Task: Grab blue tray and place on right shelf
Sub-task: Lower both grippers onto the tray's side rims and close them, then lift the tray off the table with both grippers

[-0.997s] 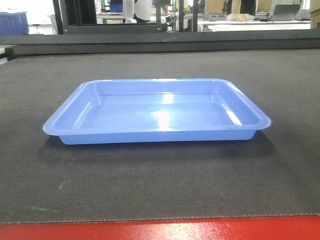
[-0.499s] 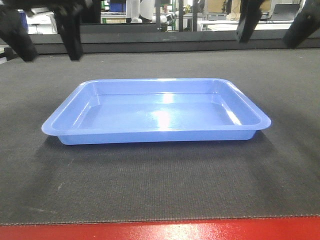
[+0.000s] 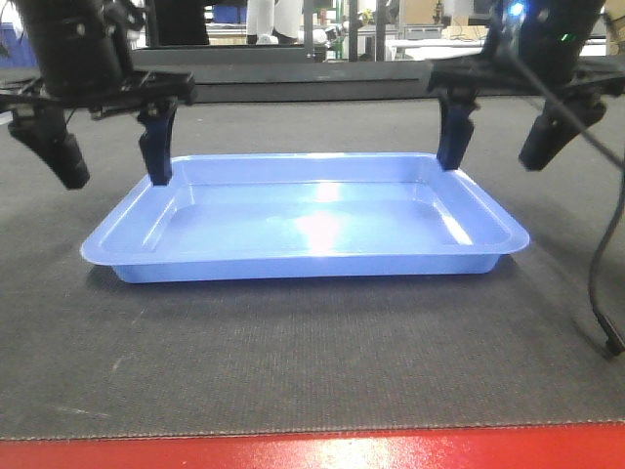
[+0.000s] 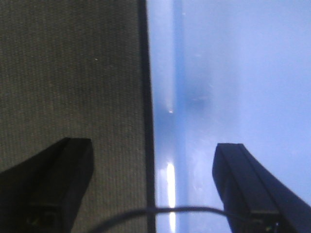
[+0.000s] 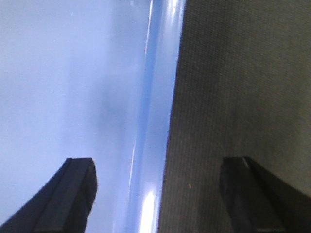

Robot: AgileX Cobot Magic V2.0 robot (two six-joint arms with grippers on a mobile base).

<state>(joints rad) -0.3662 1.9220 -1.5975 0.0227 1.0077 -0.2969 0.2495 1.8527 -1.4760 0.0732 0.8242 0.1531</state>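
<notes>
1. The tray [image 3: 303,220] lies flat and upright on the dark mat [image 3: 312,362], long side across the front view. It holds nothing, and light glares on its floor.
2. The red table edge [image 3: 312,451] runs along the bottom of the front view, in front of the mat.
3. The left gripper [image 3: 112,174] is low at the tray's left end with its jaws spread wide, holding nothing. The outer finger is over the mat, clear of the tray. The inner finger's tip is at the rear-left rim.
4. In the left wrist view, the left gripper [image 4: 155,194] straddles the rim: one finger is over the mat [image 4: 68,73], the other over the tray [image 4: 233,73]. I cannot tell whether the inner finger touches the tray.
5. The right gripper [image 3: 493,158] is at the tray's right end, also wide open and holding nothing. Its inner tip is at the rear-right rim and its outer finger is over the mat.
6. In the right wrist view, the right gripper [image 5: 155,194] straddles the right rim, with the tray [image 5: 63,73] under one finger and the mat [image 5: 243,73] under the other. I cannot tell whether it touches here either.
7. A black cable [image 3: 596,283] hangs from the right arm down to the mat, just right of the tray.
</notes>
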